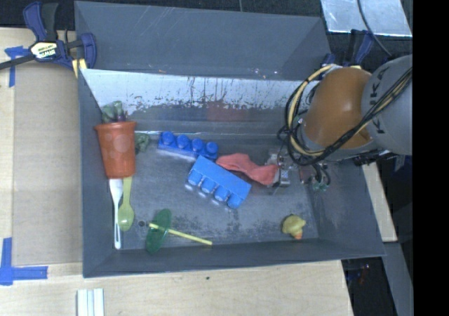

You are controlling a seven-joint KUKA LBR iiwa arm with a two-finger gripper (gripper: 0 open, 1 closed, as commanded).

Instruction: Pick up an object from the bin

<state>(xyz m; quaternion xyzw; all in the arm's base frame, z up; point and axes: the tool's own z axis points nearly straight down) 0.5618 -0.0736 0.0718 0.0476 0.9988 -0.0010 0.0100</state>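
The red-pink floppy piece (242, 165) lies on the bin floor right of the middle, a soft, crumpled-looking thing stretched left to right. Its right end runs up to the gripper (282, 175), which is down low at the floor and seems to touch that end. From here I cannot tell whether the gripper is open, closed, or gripping the piece; the tip is dark and crowded. Above it bulges the smooth orange-brown cover (335, 107) on the wrist, with black and yellow cables (298, 121) looping around it.

Just left of the floppy piece, touching its left end or nearly so, is a bright blue plastic block (217, 181), studded and lying at a slant. Behind that, near the back wall, a row of blue studs (186, 145) forms a narrower brick.

Near the right front corner, apart from the gripper, sits a small yellow lump (293, 225) with a touch of orange.

At the left side an orange-brown cup (116, 147) lies with a green scrap (112, 109) behind it. In front of the cup are a yellow-green spoon (125, 208) and a white handle (116, 220) side by side. A flat green disc (158, 230) on a thin yellow stick (189, 237) lies along the front. The grey metal bin (210, 48) is scuffed and streaked on its back wall.
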